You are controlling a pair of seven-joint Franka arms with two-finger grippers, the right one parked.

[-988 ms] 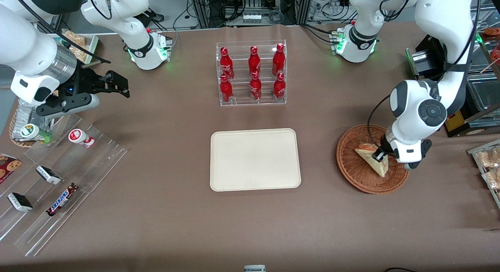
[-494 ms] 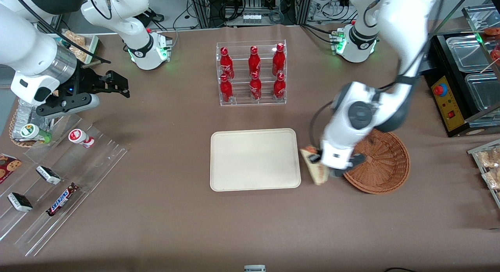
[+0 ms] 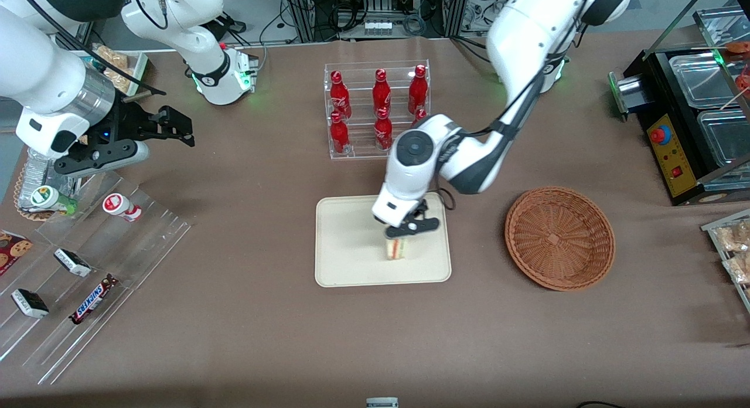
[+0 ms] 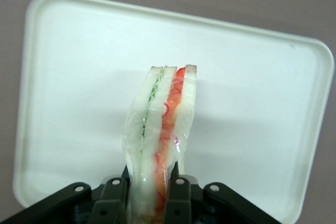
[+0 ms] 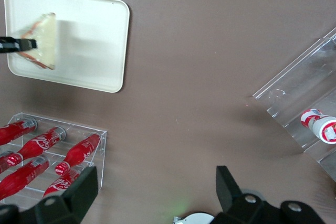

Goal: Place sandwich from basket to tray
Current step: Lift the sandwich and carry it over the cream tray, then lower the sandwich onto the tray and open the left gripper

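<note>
The sandwich (image 3: 396, 248) is a pale bread wedge in clear wrap, its red and green filling edge (image 4: 160, 124) showing. My left gripper (image 3: 401, 237) is shut on it, one black finger (image 4: 179, 195) pressing each bread face. It hangs upright over the cream tray (image 3: 351, 238), in the half of the tray nearer the basket; whether it touches the tray surface I cannot tell. The wicker basket (image 3: 559, 238) sits empty beside the tray, toward the working arm's end. In the right wrist view the sandwich (image 5: 44, 40) also shows over the tray (image 5: 89, 51).
An acrylic rack of red cola bottles (image 3: 378, 112) stands farther from the front camera than the tray, close to my forearm. Stepped acrylic shelves with snacks (image 3: 88, 267) lie toward the parked arm's end. A black control box (image 3: 668, 150) and bagged snacks (image 3: 732, 250) lie toward the working arm's end.
My gripper lifted the sandwich out of the basket and carried it sideways over the table onto the tray area. The basket now holds nothing.
</note>
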